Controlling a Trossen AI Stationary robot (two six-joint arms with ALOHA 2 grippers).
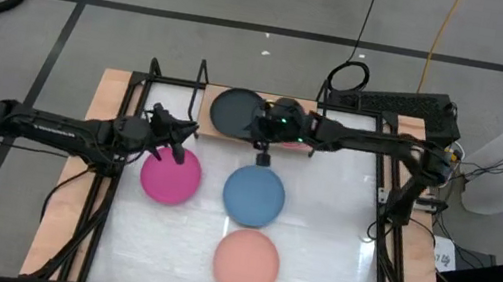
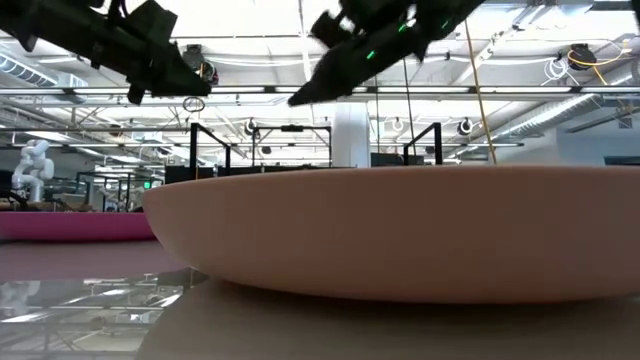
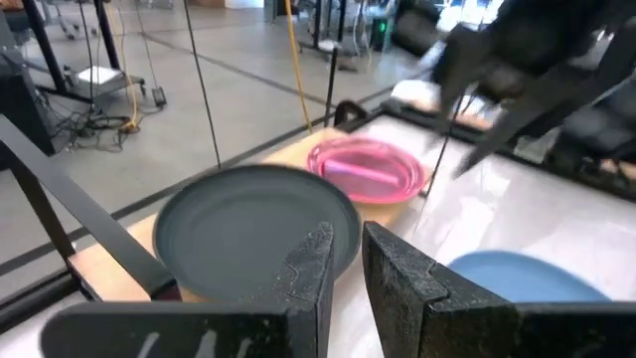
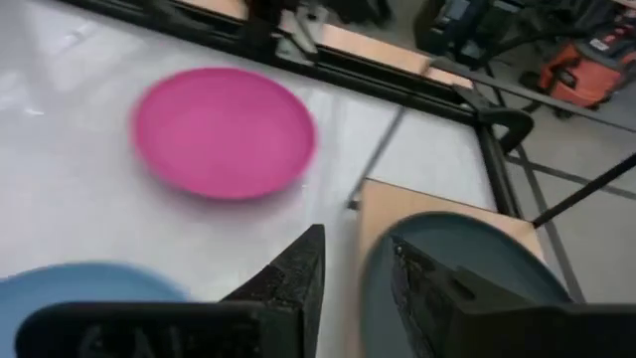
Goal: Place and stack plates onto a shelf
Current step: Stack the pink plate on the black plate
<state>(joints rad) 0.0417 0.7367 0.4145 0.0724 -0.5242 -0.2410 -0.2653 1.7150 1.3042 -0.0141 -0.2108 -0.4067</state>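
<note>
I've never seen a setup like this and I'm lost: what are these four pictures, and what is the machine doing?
It is a robot with two dark arms at a white table. One picture looks down from above, one looks level from the tabletop, and two come from cameras on the wrists. The magenta plate, blue plate and salmon plate lie on the table. On the wooden shelf at the far edge lie a black plate and a pink plate. The left gripper hovers over the magenta plate; the right gripper hovers near the shelf. Both hold nothing.
</note>
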